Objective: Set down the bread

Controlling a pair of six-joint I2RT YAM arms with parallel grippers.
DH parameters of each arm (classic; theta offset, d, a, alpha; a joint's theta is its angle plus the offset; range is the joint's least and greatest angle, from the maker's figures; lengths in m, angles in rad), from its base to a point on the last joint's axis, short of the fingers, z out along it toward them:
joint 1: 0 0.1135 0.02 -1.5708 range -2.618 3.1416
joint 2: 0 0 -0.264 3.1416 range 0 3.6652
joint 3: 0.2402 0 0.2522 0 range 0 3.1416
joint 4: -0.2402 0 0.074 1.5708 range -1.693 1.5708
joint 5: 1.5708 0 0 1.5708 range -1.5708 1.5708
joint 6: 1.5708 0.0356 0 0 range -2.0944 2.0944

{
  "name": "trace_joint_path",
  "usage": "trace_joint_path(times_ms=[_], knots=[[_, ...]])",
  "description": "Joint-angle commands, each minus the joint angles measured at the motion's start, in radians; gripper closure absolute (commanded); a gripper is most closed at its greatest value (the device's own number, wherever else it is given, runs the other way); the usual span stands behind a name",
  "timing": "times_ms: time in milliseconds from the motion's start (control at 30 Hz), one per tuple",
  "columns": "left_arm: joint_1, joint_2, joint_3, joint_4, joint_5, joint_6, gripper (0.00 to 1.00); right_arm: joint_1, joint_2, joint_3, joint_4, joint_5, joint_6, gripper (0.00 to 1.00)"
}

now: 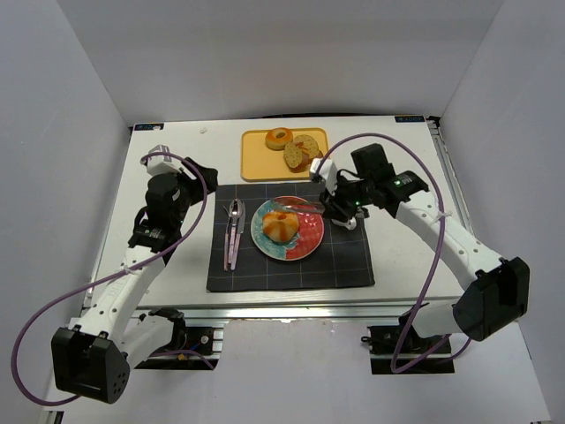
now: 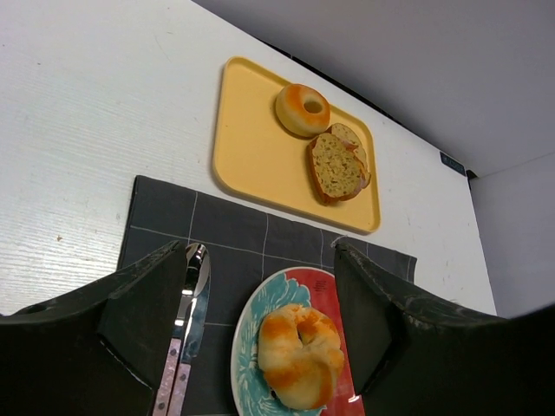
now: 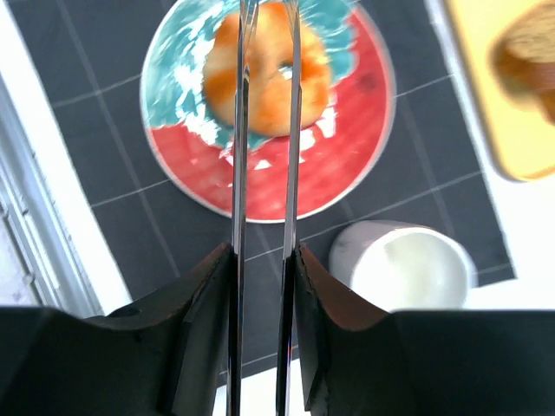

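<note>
On the plate (image 1: 307, 244), bread (image 1: 280, 226); right claw (image 3: 263, 256) grips tongs (image 3: 239, 173).

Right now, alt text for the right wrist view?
The right gripper is shut on metal tongs, whose two arms run up the frame across the bread on a red-and-teal plate. The plate sits on a dark placemat, with a white cup at lower right and a yellow tray at upper right.

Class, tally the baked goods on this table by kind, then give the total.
Bread bun: 1
Donut: 1
Bread slices: 2
Total: 4
</note>
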Motion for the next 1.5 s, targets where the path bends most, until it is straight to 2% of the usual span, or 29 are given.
trace_joint_path(times_ms=[0,133,200,267,300,333,433,500,533,567,667,700,733,767,800,867,967,1067,1100,1133,1167,1200,1267,1467], knots=[[0.005,0.0,-0.013,0.016,0.019,-0.007,0.22,-0.033,-0.021,0.066,0.012,-0.05,0.028,0.62],[0.005,0.007,-0.007,0.014,0.027,-0.007,0.22,-0.04,-0.024,0.043,0.025,-0.05,0.037,0.62],[0.005,0.007,-0.002,0.016,0.027,-0.005,0.23,-0.068,-0.024,0.052,0.051,-0.058,0.067,0.66],[0.005,0.009,0.0,0.014,0.027,-0.004,0.24,-0.164,-0.005,0.092,0.064,-0.082,0.135,0.71],[0.003,0.009,0.0,0.016,0.03,-0.004,0.25,-0.206,0.003,0.102,0.093,-0.105,0.162,0.79],[0.005,0.012,0.0,0.014,0.038,-0.005,0.28,-0.294,0.009,0.112,0.108,-0.115,0.191,0.82],[0.003,0.023,-0.008,0.069,0.05,-0.015,0.47,-0.44,0.022,0.116,0.165,-0.089,0.267,0.96],[0.005,0.038,-0.01,0.086,0.073,-0.022,0.7,-0.523,0.023,0.048,0.205,-0.032,0.302,1.0],[0.005,0.038,-0.01,0.086,0.073,-0.022,0.7,-0.554,0.023,0.047,0.228,-0.032,0.302,1.0],[0.005,0.052,-0.01,0.092,0.085,-0.022,0.74,-0.578,0.02,0.02,0.252,0.003,0.334,1.0],[0.005,0.067,-0.003,0.099,0.102,-0.022,0.73,-0.649,0.019,-0.126,0.395,0.162,0.397,1.0],[0.005,0.07,-0.003,0.102,0.102,-0.024,0.69,-0.668,0.02,-0.203,0.438,0.251,0.435,1.0],[0.003,0.072,-0.008,0.105,0.104,-0.025,0.67,-0.675,0.022,-0.241,0.482,0.273,0.452,0.99],[0.005,0.073,-0.011,0.112,0.108,-0.028,0.66,-0.681,0.035,-0.271,0.548,0.288,0.466,0.96],[0.005,0.078,-0.011,0.114,0.114,-0.03,0.63,-0.685,0.043,-0.323,0.576,0.308,0.48,0.87],[0.005,0.084,-0.01,0.116,0.121,-0.032,0.59,-0.685,0.08,-0.354,0.622,0.315,0.497,0.75],[0.005,0.087,-0.005,0.111,0.124,-0.032,0.5,-0.686,0.139,-0.373,0.631,0.31,0.508,0.65],[0.005,0.089,-0.007,0.106,0.122,-0.032,0.36,-0.688,0.173,-0.391,0.648,0.295,0.489,0.49],[0.005,0.089,-0.008,0.108,0.124,-0.033,0.33,-0.688,0.183,-0.391,0.634,0.286,0.477,0.38],[0.005,0.089,-0.011,0.109,0.124,-0.035,0.3,-0.688,0.198,-0.387,0.624,0.279,0.46,0.34],[0.005,0.087,-0.019,0.112,0.125,-0.041,0.28,-0.688,0.206,-0.384,0.613,0.252,0.445,0.21],[0.005,0.087,-0.023,0.115,0.125,-0.044,0.27,-0.688,0.212,-0.378,0.583,0.235,0.43,0.15],[0.005,0.086,-0.036,0.126,0.128,-0.055,0.26,-0.688,0.224,-0.349,0.543,0.226,0.402,0.11],[0.005,0.093,-0.036,0.122,0.134,-0.052,0.25,-0.694,0.142,-0.27,0.466,0.262,0.31,0.11]])
